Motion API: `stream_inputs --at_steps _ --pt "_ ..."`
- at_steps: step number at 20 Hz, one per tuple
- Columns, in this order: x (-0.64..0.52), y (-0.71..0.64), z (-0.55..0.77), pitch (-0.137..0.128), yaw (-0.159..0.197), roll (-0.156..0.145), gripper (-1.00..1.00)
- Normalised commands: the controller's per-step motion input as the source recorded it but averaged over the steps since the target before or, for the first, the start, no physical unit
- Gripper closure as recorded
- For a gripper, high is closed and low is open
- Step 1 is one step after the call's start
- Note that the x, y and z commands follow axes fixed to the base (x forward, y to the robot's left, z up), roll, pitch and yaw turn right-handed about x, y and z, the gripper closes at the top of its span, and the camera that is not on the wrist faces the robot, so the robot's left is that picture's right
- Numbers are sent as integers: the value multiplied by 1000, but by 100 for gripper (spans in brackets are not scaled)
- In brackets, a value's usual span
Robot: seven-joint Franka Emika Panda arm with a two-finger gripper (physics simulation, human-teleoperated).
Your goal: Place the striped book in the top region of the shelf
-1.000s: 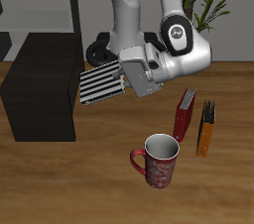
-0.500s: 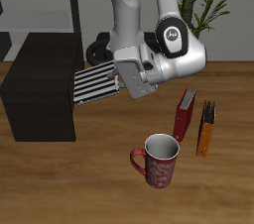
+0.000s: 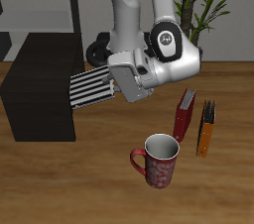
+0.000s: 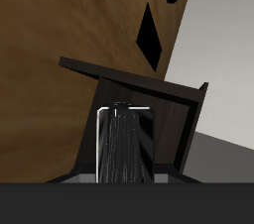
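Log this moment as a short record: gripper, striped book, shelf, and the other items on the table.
gripper: shut on the striped book, carried above the table
striped book: held roughly flat, its free end at the shelf's open right side, below the top, not yet set down
shelf: low dark unit, top surface bare
mug: red patterned, upright near the table's front edge
red book: upright, behind the mug
orange book: upright, beside the red book
plant: at the back

No readable text, labels, brands or numbers anywhere: striped book (image 3: 95, 88) in the gripper (image 3: 117, 86) shows stripes only, mug (image 3: 157, 161) below only a pattern.
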Motion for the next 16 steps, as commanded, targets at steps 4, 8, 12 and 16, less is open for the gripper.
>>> stream_inputs --at_steps 4,8,12,16 --pt "-3 -13 -118 31 -5 -8 100" --pt "31 -103 -112 -4 4 -34 100" --pt "-21 -38 -39 7 -10 -20 100" --pt "-1 -166 -1 -2 -4 -46 100"
